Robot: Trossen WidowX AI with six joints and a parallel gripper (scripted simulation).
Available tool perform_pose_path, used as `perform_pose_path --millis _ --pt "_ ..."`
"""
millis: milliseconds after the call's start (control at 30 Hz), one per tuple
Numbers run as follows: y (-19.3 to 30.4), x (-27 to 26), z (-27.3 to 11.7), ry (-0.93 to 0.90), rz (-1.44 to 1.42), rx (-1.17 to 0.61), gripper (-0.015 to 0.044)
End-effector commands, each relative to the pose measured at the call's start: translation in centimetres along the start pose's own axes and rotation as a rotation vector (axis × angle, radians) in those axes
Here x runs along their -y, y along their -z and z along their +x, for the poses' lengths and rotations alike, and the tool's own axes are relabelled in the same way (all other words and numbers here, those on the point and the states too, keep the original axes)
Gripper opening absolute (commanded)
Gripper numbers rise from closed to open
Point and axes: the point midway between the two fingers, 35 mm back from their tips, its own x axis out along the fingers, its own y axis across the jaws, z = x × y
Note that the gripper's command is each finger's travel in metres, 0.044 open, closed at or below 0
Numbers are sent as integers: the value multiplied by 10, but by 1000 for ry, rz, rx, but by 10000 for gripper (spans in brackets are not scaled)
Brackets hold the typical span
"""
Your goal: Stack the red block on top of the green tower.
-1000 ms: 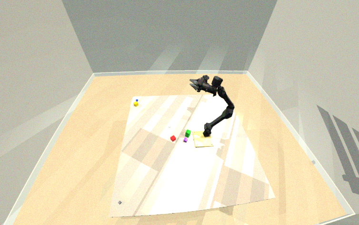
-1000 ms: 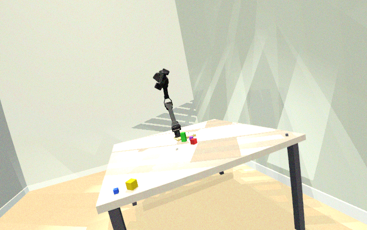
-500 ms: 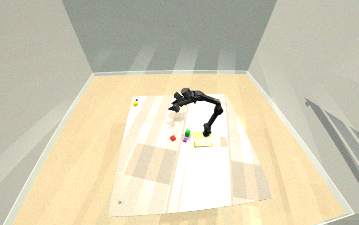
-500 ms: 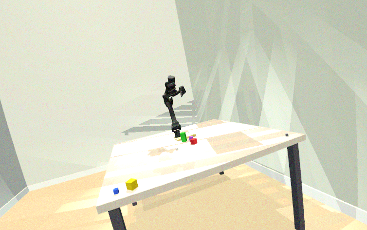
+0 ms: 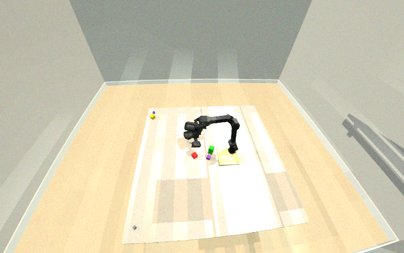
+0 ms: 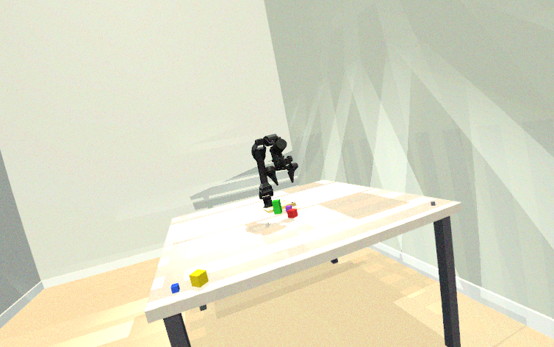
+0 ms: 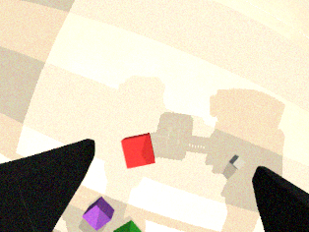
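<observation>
The arm point(image 5: 220, 119) is black all over, matte, with no visible cables, markings or coloured parts. It is built of slim, boxy links joined by thicker rounded joint housings, rising from a short dark base point(image 5: 232, 148). The wrist end is bulkier, a cluster of rounded blocks. The gripper point(image 6: 283, 174) carries two black fingers that taper to pointed tips, broad at the root and wedge-shaped.

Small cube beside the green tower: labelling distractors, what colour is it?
Purple; clearest in the wrist view.

The table point(image 6: 367, 229) carries red block point(image 6: 292, 212), green tower point(image 6: 277, 206), purple cube point(image 6: 288, 207).
</observation>
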Motion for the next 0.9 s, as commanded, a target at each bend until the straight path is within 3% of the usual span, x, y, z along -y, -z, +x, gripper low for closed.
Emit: perform_pose_path --millis 0,167,567,867 --pt "21 -20 38 -70 -170 -172 440" --pt "43 -35 66 -152 -335 -321 440" --pt "45 -30 67 -155 -340 -327 440" --pt "62 -34 113 -154 -340 -327 440"
